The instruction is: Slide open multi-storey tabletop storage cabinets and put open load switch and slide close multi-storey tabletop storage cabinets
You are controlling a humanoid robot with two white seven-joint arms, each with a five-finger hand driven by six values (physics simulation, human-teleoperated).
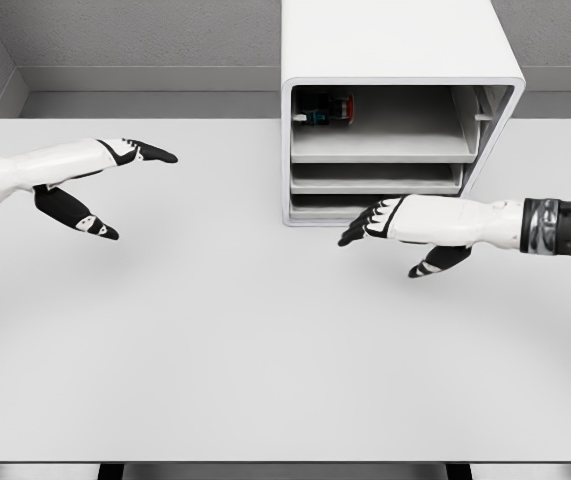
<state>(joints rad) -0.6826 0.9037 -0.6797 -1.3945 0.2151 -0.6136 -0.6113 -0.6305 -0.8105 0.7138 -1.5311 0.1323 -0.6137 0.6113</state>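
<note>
A white multi-storey cabinet (401, 60) stands at the back of the table, its front showing three shelf levels. The top level is open, and a small dark switch with red and teal parts (325, 107) lies at its back left. My right hand (365, 225) hovers just in front of the lowest level, fingers stretched flat and holding nothing. My left hand (130, 185) floats over the table's left side, far from the cabinet, with fingers and thumb spread and nothing between them.
The white table (265, 340) stretches wide in front of the cabinet. Grey walls close the back and left. The table's front edge runs along the bottom of the view.
</note>
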